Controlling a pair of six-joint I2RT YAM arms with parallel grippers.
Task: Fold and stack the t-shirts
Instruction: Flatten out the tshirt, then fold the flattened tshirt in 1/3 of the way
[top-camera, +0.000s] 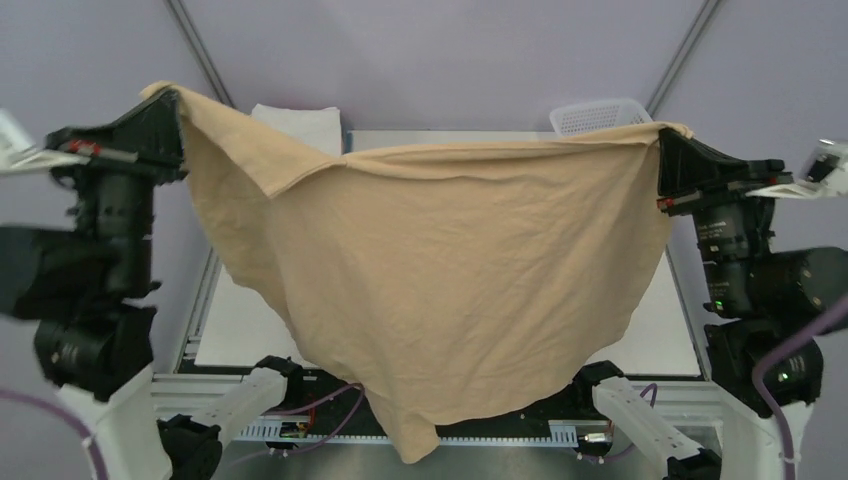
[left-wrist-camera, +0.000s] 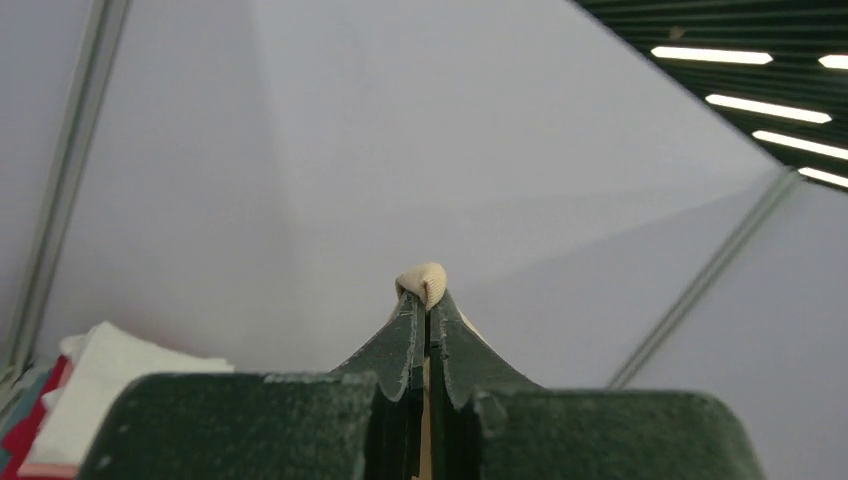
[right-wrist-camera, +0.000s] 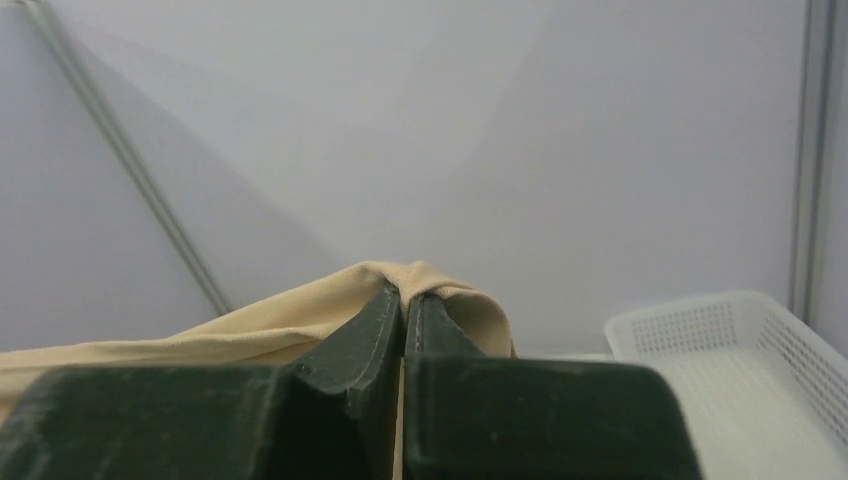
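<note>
The tan t-shirt (top-camera: 450, 270) hangs spread wide in the air between both grippers, its lower edge drooping over the table's near edge. My left gripper (top-camera: 172, 100) is shut on its upper left corner; a tan nub (left-wrist-camera: 424, 283) pokes out past the fingertips in the left wrist view. My right gripper (top-camera: 664, 135) is shut on the upper right corner, with tan cloth (right-wrist-camera: 300, 315) draped over the fingers in the right wrist view. A folded cream-white shirt (top-camera: 300, 125) lies at the back left, and shows in the left wrist view (left-wrist-camera: 110, 380) above red cloth (left-wrist-camera: 35, 425).
A white mesh basket (top-camera: 600, 115) stands at the back right, also in the right wrist view (right-wrist-camera: 740, 370). The white table top (top-camera: 655, 335) shows to either side of the hanging shirt. Tent poles run up behind.
</note>
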